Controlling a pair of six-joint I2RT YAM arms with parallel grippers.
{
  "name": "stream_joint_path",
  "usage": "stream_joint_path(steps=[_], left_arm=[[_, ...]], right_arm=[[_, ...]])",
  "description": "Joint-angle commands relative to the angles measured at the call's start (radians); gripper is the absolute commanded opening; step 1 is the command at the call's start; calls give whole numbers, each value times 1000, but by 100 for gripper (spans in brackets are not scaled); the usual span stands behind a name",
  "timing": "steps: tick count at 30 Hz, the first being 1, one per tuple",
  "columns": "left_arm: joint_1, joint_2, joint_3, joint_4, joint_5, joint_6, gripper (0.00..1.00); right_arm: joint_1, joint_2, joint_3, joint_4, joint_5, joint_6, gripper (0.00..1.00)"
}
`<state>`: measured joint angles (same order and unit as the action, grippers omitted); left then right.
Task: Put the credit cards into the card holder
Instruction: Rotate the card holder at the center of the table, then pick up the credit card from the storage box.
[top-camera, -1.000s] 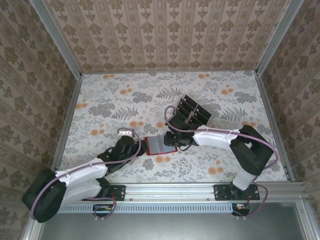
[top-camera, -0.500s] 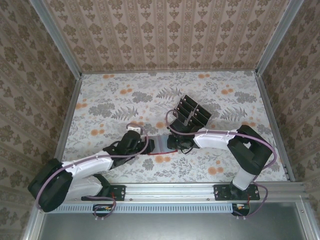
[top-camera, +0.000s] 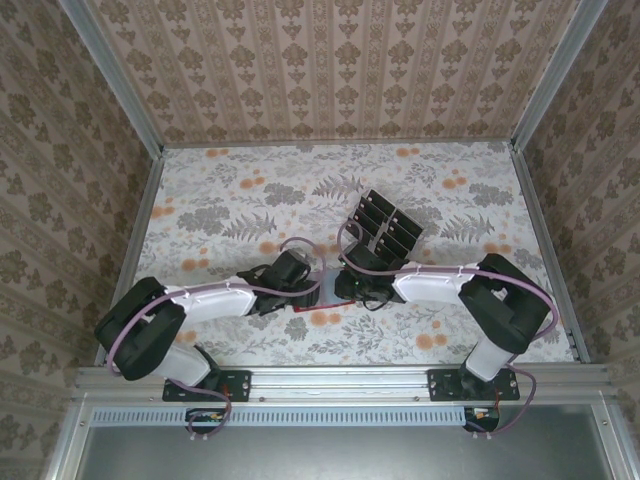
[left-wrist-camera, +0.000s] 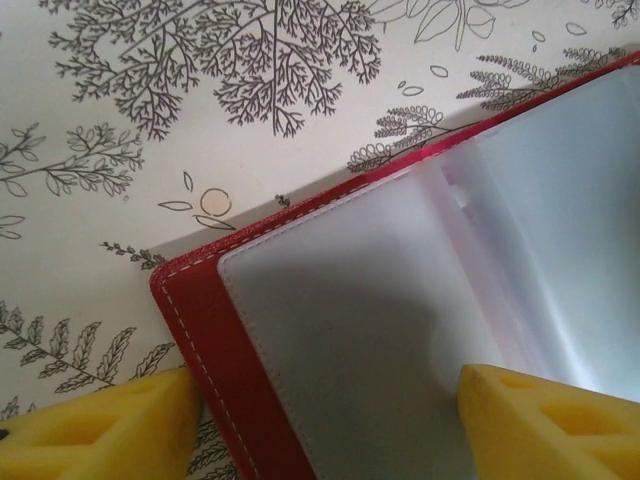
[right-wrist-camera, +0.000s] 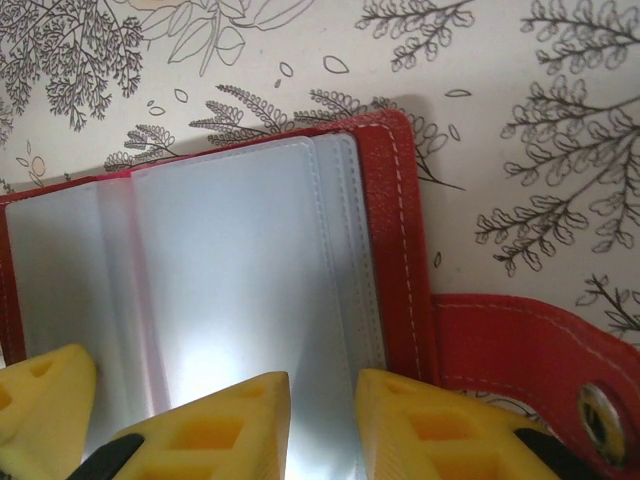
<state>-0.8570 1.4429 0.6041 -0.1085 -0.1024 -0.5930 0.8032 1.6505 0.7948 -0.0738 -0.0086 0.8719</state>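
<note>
Floral table (top-camera: 220, 200): left fingers (left-wrist-camera: 100, 425) moved over card holder (left-wrist-camera: 340, 330) corner, open; right fingers (right-wrist-camera: 435, 430) slightly parted over it.

Lab robot cell: aluminium-profile frame (top-camera: 112, 75), wallpaper-clad panels (top-camera: 330, 70), floral-print tabletop (top-camera: 230, 200), mounting rail (top-camera: 330, 378) across the lower edge.

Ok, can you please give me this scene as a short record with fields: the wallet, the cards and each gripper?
card holder: red, lying open on the table
clear pockets: facing up, the visible ones empty
snap tab: unfastened, lying flat
credit cards: black, in tiered rows, farther back on the table
left gripper: open, straddling one corner of the card holder
right gripper: fingers close together over the clear pockets; grip cannot be told
</note>
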Motion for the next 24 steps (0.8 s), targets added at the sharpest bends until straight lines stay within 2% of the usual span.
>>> stream_joint_path(steps=[1,12,18,24], left_arm=[[7,25,-1,-119,-30,13,70],[110,16,-13,-105,7,71,69],[133,14,8,-102,16,105,69],[169,2,22,-107,24,139,69]], right_arm=[[14,-2,-54,-79,7,59,28],[92,-10,-25,-120,32,135,28],[74,-63,95,-240,89,49,32],[5,-158,176,-337,139,-67,38]])
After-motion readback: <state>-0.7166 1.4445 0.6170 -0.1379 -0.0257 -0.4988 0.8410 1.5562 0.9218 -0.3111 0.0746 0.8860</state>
